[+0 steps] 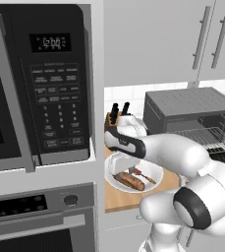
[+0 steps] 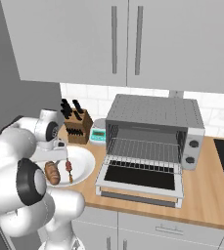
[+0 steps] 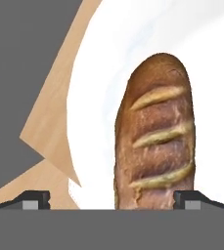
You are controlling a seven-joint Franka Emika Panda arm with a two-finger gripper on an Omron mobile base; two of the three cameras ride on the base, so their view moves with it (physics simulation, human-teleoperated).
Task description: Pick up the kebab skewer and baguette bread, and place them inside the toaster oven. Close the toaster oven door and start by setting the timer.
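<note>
- Baguette [image 3: 155, 136] fills the hand view close up, lengthwise between the two finger tips, lying on a white plate [image 3: 99, 97].
- Gripper [image 3: 111, 200] released, jaws wide, one tip on each side of the loaf; contact can't be told.
- Plate [image 2: 84, 166] holds two things: baguette [image 2: 52, 173] and skewer [image 2: 68, 169], side by side, skewer on the toaster oven side.
- From the left base view the baguette [image 1: 130, 180] lies across the plate [image 1: 155, 173], skewer [image 1: 144, 175] just behind it, gripper hanging over them.
- Plate sits on the wooden counter [image 2: 206, 195], just left of the toaster oven [image 2: 155, 134].
- Oven door [image 2: 140, 180] dropped flat open; wire rack [image 2: 145, 149] inside, nothing on it.
- Knife block [image 2: 77, 124] behind the plate with dark handles in it, small scale [image 2: 98, 132] beside it.
- Microwave [image 1: 40, 83] stands to the left, with a built-in oven [image 1: 40, 216] below.
</note>
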